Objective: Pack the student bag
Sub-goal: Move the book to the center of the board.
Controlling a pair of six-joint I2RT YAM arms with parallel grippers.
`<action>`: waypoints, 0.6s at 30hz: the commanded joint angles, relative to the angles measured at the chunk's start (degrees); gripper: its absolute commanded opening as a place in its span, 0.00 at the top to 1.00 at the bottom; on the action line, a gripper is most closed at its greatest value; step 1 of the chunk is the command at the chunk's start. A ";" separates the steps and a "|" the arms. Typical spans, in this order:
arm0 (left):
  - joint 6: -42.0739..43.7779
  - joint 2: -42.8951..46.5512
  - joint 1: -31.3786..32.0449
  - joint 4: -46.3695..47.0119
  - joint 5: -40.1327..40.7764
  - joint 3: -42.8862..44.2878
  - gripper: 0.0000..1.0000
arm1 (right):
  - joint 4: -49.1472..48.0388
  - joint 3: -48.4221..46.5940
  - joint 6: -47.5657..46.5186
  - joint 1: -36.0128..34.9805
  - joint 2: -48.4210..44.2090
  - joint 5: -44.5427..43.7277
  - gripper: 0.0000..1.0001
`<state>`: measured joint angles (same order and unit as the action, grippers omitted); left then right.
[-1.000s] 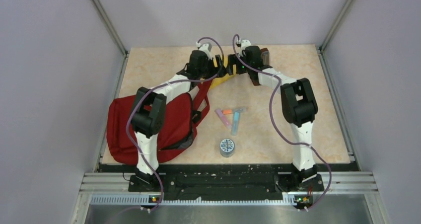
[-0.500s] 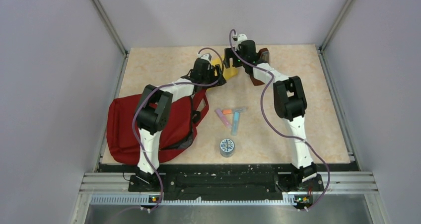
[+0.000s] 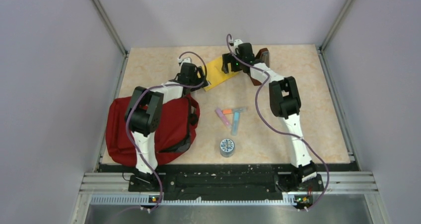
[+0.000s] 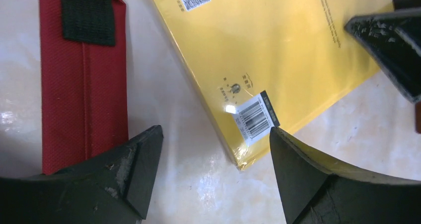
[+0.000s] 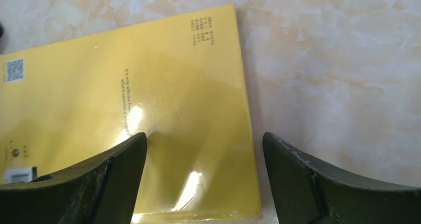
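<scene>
The student bag is lying flat toward 8 o'clock on the table, reaching its near-left corner, with the left arm crossing over its upper part. In the left wrist view one red strap with a black patch is stretching along the table just at 9 o'clock of a yellow book, a strip of bare table showing between them. The book is resting flat near 12 o'clock, tilted, barcode sticker facing up. The left pincer is hovering over the book's near corner with its fingers spread wide, gripping nothing. The right pincer is hanging over the book's opposite edge, also spread apart and empty, the yellow cover filling the gap between its fingers. A dark brown object is sitting just at 3 o'clock of the right pincer, partly hidden. A cluster of coloured markers is lying at mid-table, and a round tin is resting at 6 o'clock of them.
</scene>
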<state>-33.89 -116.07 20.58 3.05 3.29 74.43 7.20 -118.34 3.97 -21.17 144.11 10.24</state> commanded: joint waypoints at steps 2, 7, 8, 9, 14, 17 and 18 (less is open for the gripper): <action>-1.97 1.87 -1.21 -2.87 2.58 -2.66 0.16 | 3.81 -5.05 -1.51 0.69 1.57 8.32 0.15; -3.12 0.90 -1.42 -1.89 1.27 -1.94 0.15 | 8.43 -7.32 -2.93 0.85 2.49 22.67 0.17; -3.35 0.91 -1.54 -1.45 0.82 -1.98 0.15 | 8.91 -7.18 -2.67 0.82 2.26 25.51 0.18; -3.64 0.93 -1.59 -0.87 -0.03 -2.19 0.15 | 8.91 -6.72 -1.93 0.79 1.85 28.21 0.19; -4.92 3.37 -2.02 2.00 -0.31 -5.40 0.15 | -0.43 4.38 6.83 0.73 -4.66 38.19 0.26; -5.41 6.20 -2.25 3.61 -0.31 -8.18 0.16 | -14.30 14.35 14.48 0.61 -10.68 42.64 0.28; -5.43 7.01 -2.36 4.04 -0.69 -9.12 0.18 | -17.88 17.30 17.02 0.49 -12.55 43.23 0.29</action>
<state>-37.23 -113.01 18.00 5.39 4.67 69.08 3.79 -109.86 9.32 -18.87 140.92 40.34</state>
